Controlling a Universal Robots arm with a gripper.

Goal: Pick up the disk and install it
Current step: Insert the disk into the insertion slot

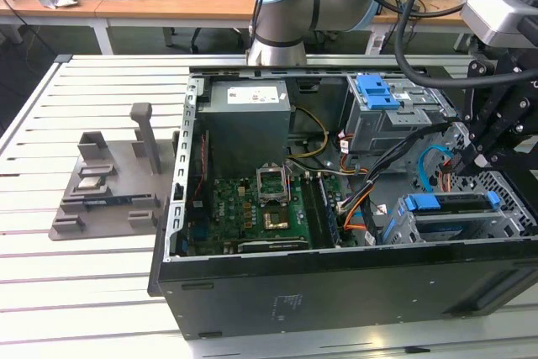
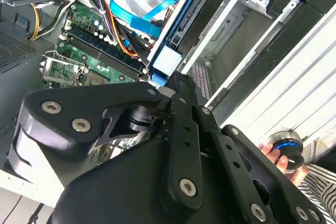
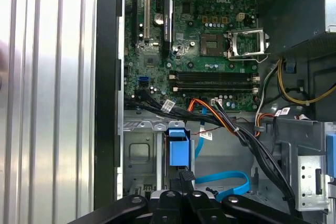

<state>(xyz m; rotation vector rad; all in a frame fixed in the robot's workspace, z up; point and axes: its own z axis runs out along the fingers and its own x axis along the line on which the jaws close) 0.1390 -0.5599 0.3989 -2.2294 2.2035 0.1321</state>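
Note:
The disk (image 1: 450, 204) lies in the drive cage at the front corner of the open computer case, on the exterior view's right, with its blue carrier ends showing. In the first wrist view its blue carrier end (image 3: 177, 151) sits in the cage slot. The second wrist view shows the carrier's long blue edge (image 2: 181, 27). My gripper (image 1: 472, 160) hangs just above the disk. Its black fingers are drawn together, and the tips (image 3: 182, 176) are right at the carrier's blue end with nothing seen between them.
A loose blue flat cable (image 3: 226, 182) and bundled black and orange wires (image 3: 220, 119) run beside the cage. The motherboard (image 1: 252, 208) lies mid-case, and a blue ribbed latch (image 1: 377, 90) is at the back. A grey fixture (image 1: 105, 187) sits outside on the exterior view's left. A hand (image 2: 270, 155) holds a knob.

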